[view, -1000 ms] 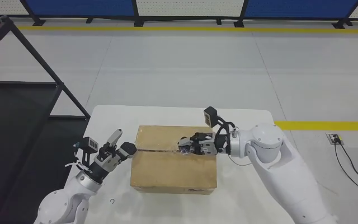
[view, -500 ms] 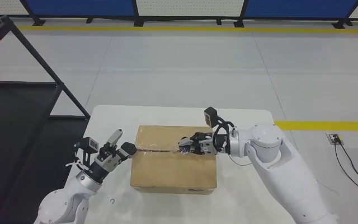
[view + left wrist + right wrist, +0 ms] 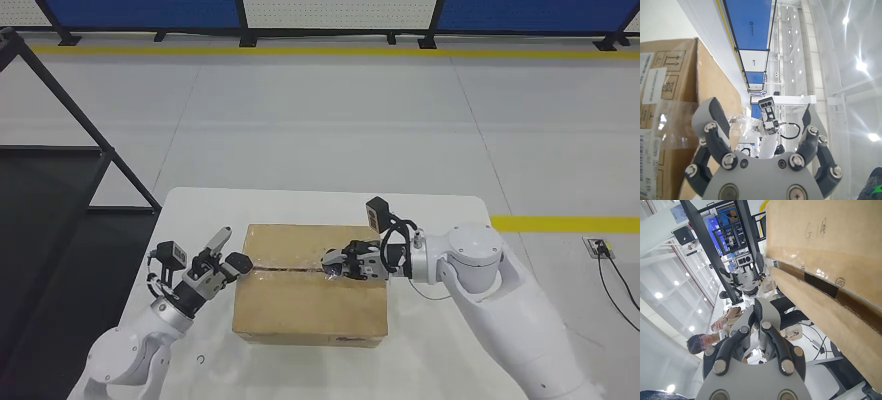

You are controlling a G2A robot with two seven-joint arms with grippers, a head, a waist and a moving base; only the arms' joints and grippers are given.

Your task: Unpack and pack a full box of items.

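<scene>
- The cardboard box (image 3: 300, 310) (image 3: 677, 75) (image 3: 829, 247) sits in the middle of the white table (image 3: 300, 205), with both arms at it, one from each side.
- Its two top flaps meet along a seam running between the table's left and right edges. In the right wrist view the flaps stand slightly apart, with a dark gap between them.
- Clear tape (image 3: 285, 268) (image 3: 747, 125) (image 3: 768, 283) runs along that seam. Part of it is loose and crumpled above the box top, and part still lies glossy on the cardboard and down the box's left end.
- The right gripper (image 3: 335, 266) (image 3: 756, 306) is over the seam on the box top, towards the table's right edge. Its jaws are clenched, with a thin film of the tape pinched between them.
- The left gripper (image 3: 228, 252) (image 3: 762, 108) (image 3: 742, 266) is at the box's left end, level with the seam, jaws spread wide and grasping nothing. One finger (image 3: 717, 113) is just beside the taped upper corner.
- White labels (image 3: 655, 83) are stuck on the box's left end, partly under the tape.
</scene>
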